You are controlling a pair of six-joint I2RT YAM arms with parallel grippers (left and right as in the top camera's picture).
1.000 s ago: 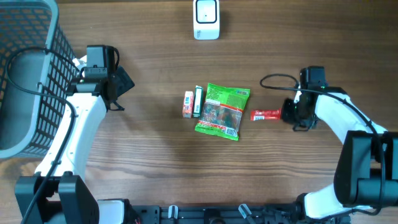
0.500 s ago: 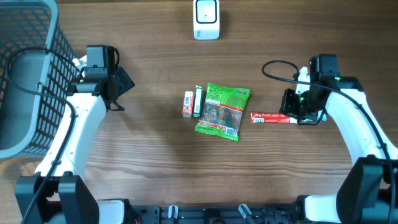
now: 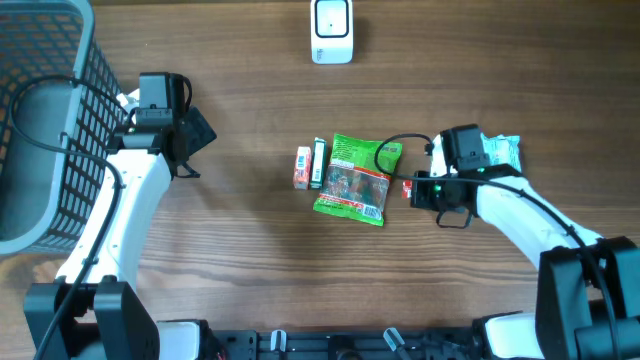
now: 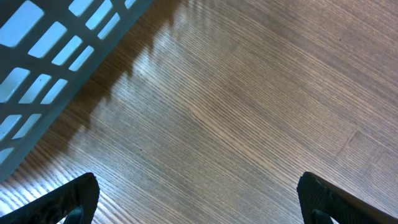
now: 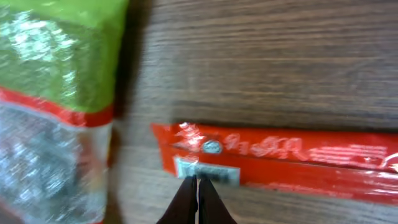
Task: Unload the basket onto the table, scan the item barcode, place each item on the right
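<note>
Resting my right gripper (image 5: 198, 196), jaws shut, at edge of red snack bar (image 5: 292, 158) by its barcode label (image 5: 207, 172), probably to lift it | bar lying flat beside green bag (image 5: 56, 93), well apart from scanner (image 3: 331, 30) | pinch unconfirmed | my left gripper (image 4: 199, 199) hanging wide open near basket (image 4: 56, 56)

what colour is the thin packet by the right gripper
The packet is red with white lettering, best seen in the right wrist view.

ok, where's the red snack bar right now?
The red snack bar lies on the table right of centre, just right of the green packet with a gap between them. In the overhead view the right pincer covers most of it.
</note>
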